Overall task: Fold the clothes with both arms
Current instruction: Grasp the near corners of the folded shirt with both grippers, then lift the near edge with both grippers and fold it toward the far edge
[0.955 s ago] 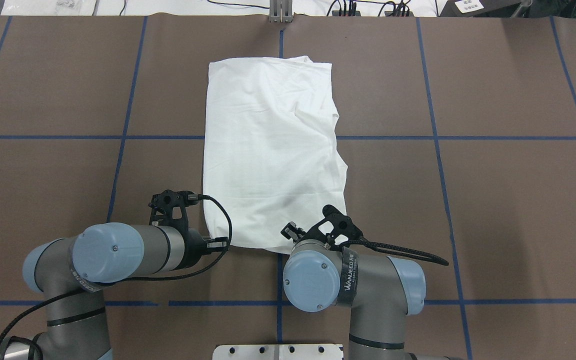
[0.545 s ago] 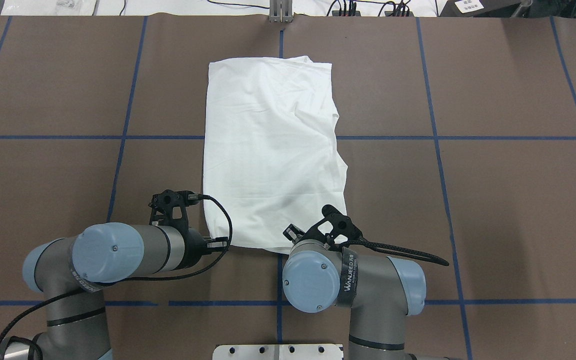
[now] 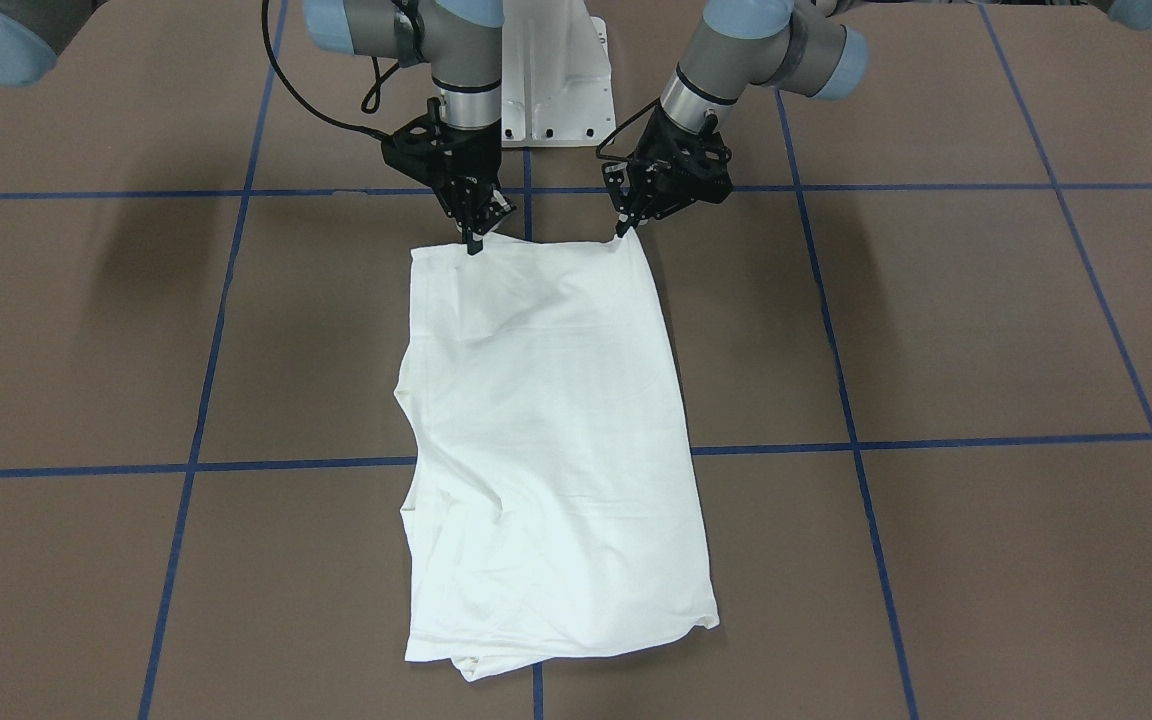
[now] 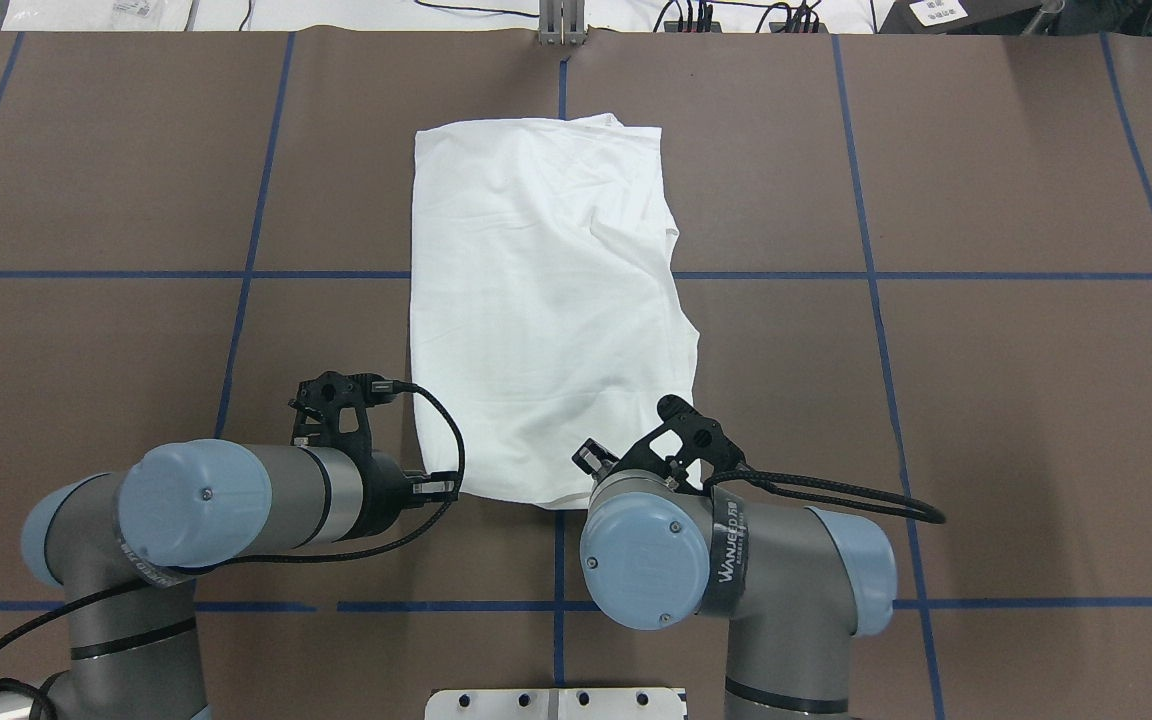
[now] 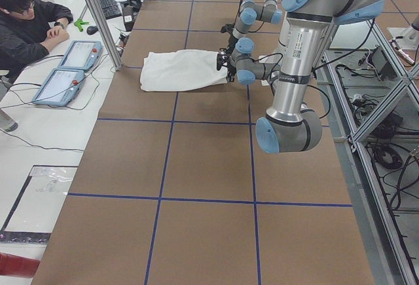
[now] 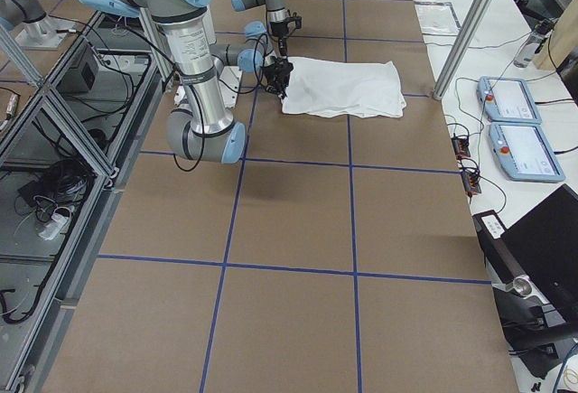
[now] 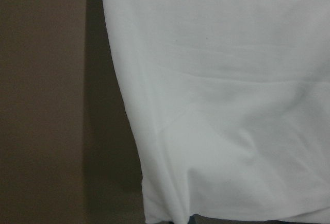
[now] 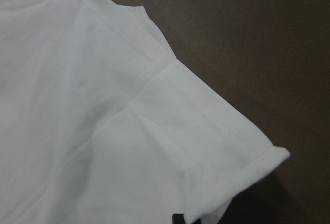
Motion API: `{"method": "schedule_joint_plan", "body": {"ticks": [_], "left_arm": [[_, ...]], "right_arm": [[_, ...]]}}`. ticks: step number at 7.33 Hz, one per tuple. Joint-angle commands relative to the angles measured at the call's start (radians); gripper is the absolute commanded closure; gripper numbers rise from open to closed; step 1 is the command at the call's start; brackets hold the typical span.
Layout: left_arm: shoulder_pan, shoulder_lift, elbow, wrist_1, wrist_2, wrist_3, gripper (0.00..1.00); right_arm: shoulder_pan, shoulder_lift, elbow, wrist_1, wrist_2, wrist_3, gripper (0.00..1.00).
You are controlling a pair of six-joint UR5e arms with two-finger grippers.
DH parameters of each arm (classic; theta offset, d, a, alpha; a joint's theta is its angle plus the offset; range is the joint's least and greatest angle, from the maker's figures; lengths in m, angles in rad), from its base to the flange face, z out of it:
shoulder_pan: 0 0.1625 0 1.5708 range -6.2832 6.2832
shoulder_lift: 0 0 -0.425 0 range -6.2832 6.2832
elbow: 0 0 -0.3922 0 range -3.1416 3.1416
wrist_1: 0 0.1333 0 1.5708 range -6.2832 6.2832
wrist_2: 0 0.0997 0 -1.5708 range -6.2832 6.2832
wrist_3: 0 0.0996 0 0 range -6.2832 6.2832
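Front-facing view: my left hand [image 3: 624,230] and right hand [image 3: 476,245] each pinch shut on the T-shirt [image 3: 546,430] along its edge nearest me; it lies flat on the bench [image 3: 936,330]. Light, limp cotton, I judge: hem corners hold best, lifted together.

Left hand [image 3: 624,231] and right hand [image 3: 476,245] tips at shirt [image 4: 546,300] edge, hidden beneath arms [image 4: 646,560] overhead.

Brown surface [image 4: 986,400] with blue tape grid [image 4: 1036,275] under the left tool [image 3: 624,228]; white base [image 3: 551,90] behind it; seated person [image 5: 26,26] and two pendants [image 5: 80,54] across from it
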Motion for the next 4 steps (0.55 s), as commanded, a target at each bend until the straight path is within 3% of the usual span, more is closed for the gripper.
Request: {"method": "schedule_joint_plan", "body": {"ticks": [1, 3, 4], "left_arm": [[0.0, 0.001, -0.223, 0.207, -0.024, -0.001, 1.0], [0.006, -0.001, -0.424, 0.409, -0.053, -0.013, 1.0], [0.006, -0.005, -0.496, 0.489, -0.067, -0.015, 1.0]], "right_arm": [[-0.045, 0.005, 0.25, -0.236, 0.0, 0.01, 1.0], [-0.11, 0.015, 0.462, -0.413, 0.0, 0.018, 1.0], [-0.11, 0.025, 0.493, -0.442, 0.0, 0.016, 1.0]]}}
